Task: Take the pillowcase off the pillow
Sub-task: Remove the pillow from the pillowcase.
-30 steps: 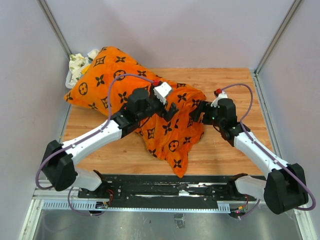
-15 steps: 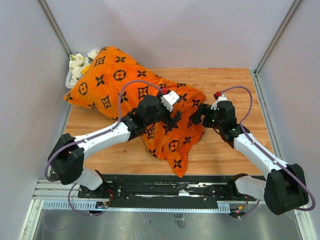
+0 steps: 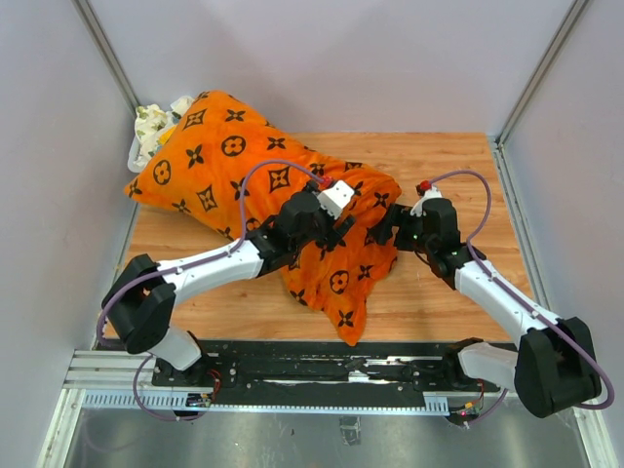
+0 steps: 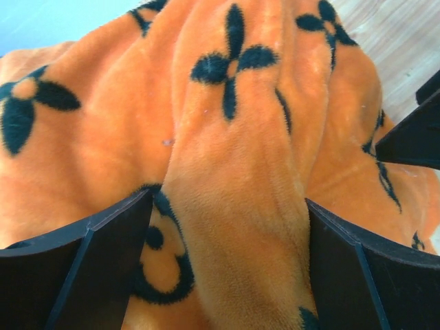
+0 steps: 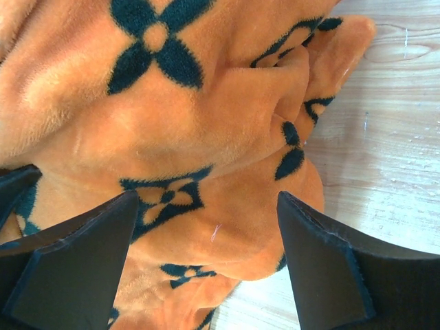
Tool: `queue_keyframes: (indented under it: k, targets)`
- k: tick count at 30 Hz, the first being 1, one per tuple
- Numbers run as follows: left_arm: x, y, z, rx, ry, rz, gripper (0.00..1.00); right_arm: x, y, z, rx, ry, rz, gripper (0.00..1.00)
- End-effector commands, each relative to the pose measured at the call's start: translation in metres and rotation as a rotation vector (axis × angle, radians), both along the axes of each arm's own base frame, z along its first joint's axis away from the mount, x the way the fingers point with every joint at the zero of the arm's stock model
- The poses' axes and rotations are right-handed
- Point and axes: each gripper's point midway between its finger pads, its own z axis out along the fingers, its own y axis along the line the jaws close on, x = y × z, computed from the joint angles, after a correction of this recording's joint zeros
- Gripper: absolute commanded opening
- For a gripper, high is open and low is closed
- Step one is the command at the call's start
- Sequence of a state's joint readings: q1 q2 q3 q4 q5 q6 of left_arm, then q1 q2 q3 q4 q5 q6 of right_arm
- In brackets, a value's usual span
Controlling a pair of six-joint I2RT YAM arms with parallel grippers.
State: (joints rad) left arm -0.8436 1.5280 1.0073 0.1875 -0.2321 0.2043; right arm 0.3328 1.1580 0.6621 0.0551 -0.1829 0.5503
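Straddling pillowcase (image 3: 234, 146) folds, left gripper (image 4: 230, 206), right gripper (image 5: 206, 206), table (image 3: 458, 166) visible rightward

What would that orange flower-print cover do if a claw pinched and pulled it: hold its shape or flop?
Probably flop: the pillowcase lies in soft folds and trails limp on the table. Its plush nap looks grippy, not slippery, so a pinch should hold.
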Motion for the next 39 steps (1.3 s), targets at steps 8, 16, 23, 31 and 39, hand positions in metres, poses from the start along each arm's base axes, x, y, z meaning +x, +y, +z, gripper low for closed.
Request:
queue_keyframes:
  k: [8, 16, 23, 31, 39]
  targets:
    - [0.003, 0.070, 0.056, -0.080, -0.098, 0.093, 0.95, 0.005, -0.009, -0.008, 0.006, 0.007, -0.032, 0.82]
    - [0.022, 0.089, 0.039, -0.045, -0.054, 0.208, 0.96, 0.001, 0.002, 0.014, -0.073, -0.064, 0.006, 0.81]
    - [0.027, 0.071, 0.020, -0.065, -0.013, 0.163, 0.95, -0.008, 0.055, 0.069, -0.161, -0.245, 0.094, 0.82]
    - [0.031, 0.075, 0.009, -0.061, -0.013, 0.193, 0.95, 0.011, 0.101, 0.075, -0.177, -0.257, 0.146, 0.70]
    - [0.037, 0.084, -0.002, -0.064, 0.007, 0.221, 0.95, 0.022, 0.113, 0.060, -0.291, -0.222, 0.165, 0.48]
